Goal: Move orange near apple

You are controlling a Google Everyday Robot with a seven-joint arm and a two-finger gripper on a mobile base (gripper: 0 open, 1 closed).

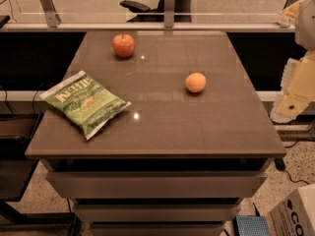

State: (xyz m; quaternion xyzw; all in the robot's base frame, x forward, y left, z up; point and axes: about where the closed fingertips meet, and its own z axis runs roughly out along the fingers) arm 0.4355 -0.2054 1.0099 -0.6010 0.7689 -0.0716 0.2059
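The orange (pixel 195 82), smooth and light orange, sits on the brown table (pixel 162 127) right of its middle. The apple (pixel 123 44), redder with a short dark stem, stands near the table's far left edge, well apart from the orange. My gripper (pixel 291 103) shows as pale arm parts at the right edge of the view, beside the table's right side and off the tabletop, some way to the right of the orange. It holds nothing that I can see.
A green chip bag (pixel 85 102) lies flat on the table's left front part. Drawers (pixel 157 183) sit under the tabletop. A cardboard box (pixel 295 215) stands on the floor at the lower right. A glass partition and an office chair (pixel 140 6) are behind the table.
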